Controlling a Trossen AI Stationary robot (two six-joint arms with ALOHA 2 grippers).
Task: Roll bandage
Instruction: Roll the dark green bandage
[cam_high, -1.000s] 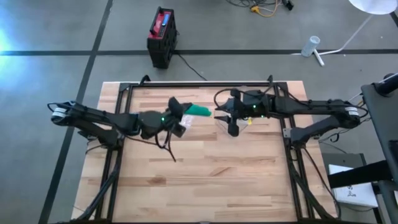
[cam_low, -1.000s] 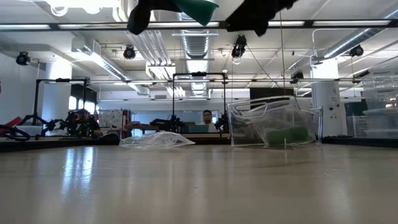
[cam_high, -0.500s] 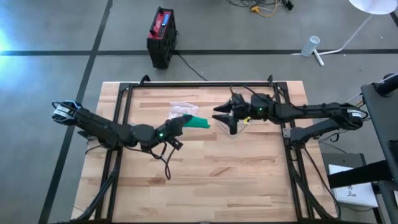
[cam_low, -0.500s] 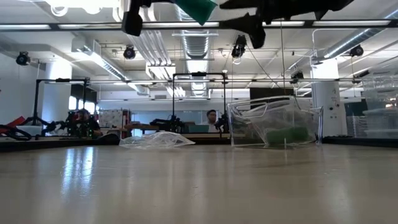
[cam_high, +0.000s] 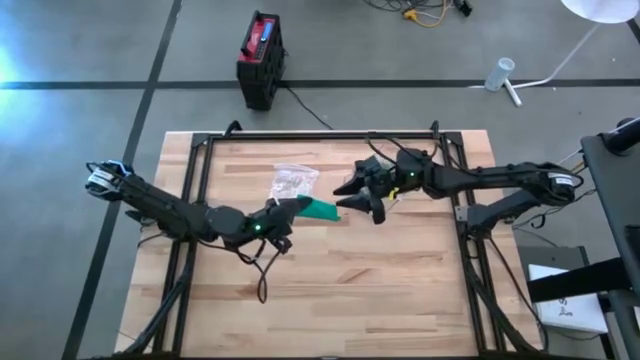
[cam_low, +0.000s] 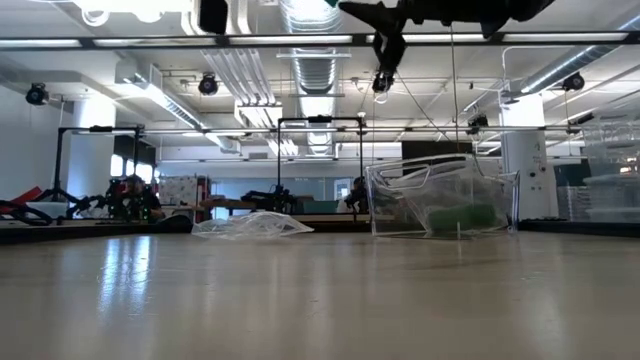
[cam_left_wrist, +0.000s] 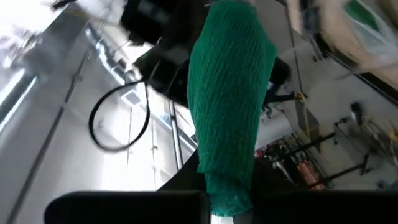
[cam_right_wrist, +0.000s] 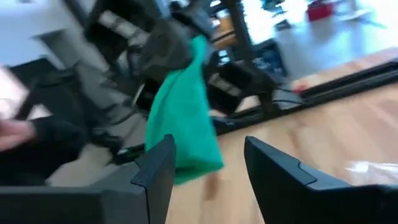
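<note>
A green mesh bandage (cam_high: 322, 209) is held in the air over the table's far middle, with my left gripper (cam_high: 296, 209) shut on one end of it. In the left wrist view the bandage (cam_left_wrist: 229, 106) stretches away from the fingers as a limp, flattened length. My right gripper (cam_high: 360, 198) hovers just to its right with the fingers open, facing the bandage's free end (cam_right_wrist: 186, 158); nothing lies between them. Only both arms' undersides show at the top of the low view. My left gripper pinches the bandage's near end (cam_left_wrist: 227, 190) between its two fingers, coming level from the table's left and lying along the bandage. The bandage is lifted clear of the table and sticks out toward my right gripper, its free end sagging a little.
A crumpled clear plastic bag (cam_high: 293, 180) lies on the table just beyond the bandage. A clear plastic box (cam_low: 440, 208) with something green inside stands toward the far right. The wide near half of the wooden table (cam_high: 330, 300) is bare wood.
My left gripper has carried the bandage toward the table's near edge, rolling its wrist; the bandage has left the spot over the plastic bag. My right gripper has turned at the wrist and shifted slightly left, toward the bandage's free end.
</note>
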